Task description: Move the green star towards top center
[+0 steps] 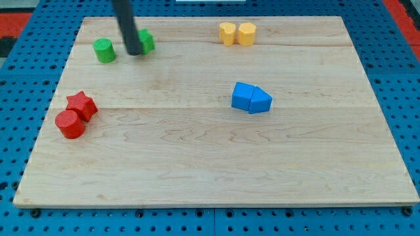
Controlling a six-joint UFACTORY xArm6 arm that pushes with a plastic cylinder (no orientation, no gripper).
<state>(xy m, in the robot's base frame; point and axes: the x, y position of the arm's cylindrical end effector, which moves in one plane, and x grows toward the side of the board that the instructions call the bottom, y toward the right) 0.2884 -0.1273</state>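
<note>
My tool is a plain dark rod with nothing to open or close, so it holds nothing; it can only shove. My tip (pixel 134 53) sits on the bench (pixel 216 164) near the view's top left, pressed against the left side of the green star (pixel 147 42), which peeks out from behind the rod on its right. Most of the star is hidden by the rod, so I judge its shape mainly from the task. It appears to touch the tip, though I cannot be sure of contact.

That placement makes sense: top center lies to the view's right of the star, so I want my tip on the star's left to drive it rightward along the upper edge. The green cylinder (pixel 104 50) stands just left of the rod, apart from it, so it is behind the push and should be left alone.

Ahead on that line, well apart from the star, two yellow blocks (pixel 237 33) stand touching each other at the top, a little right of center. I judge the star should stop short of them, or it may knock them on.

The red star (pixel 82 103) and red cylinder (pixel 69 124) touch at the view's left, and two blue blocks (pixel 251 98) sit joined right of center; neither pair lies in the way.
</note>
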